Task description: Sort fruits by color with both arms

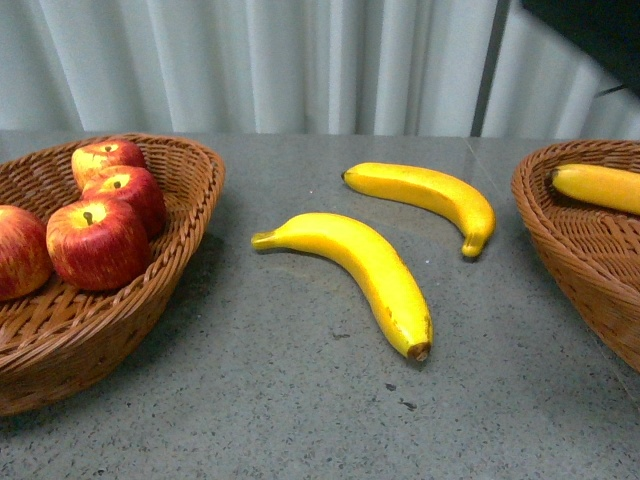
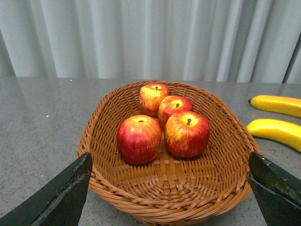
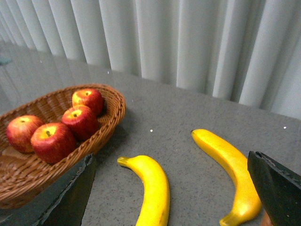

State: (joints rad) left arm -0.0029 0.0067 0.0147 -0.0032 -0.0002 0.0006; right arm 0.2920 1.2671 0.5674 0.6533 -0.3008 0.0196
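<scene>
Legible text, labels, brands, numbers, signs: none. Checked apples (image 1: 97, 243), bananas (image 1: 360, 270), wicker baskets (image 1: 195, 180), table (image 1: 300, 410), curtain (image 1: 250, 60): all unmarked.

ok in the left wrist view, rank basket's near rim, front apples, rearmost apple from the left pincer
1. near rim, just before the left pincer
2. front apples, mid-basket, the pair too close to call
3. rearmost apple, far end
</scene>
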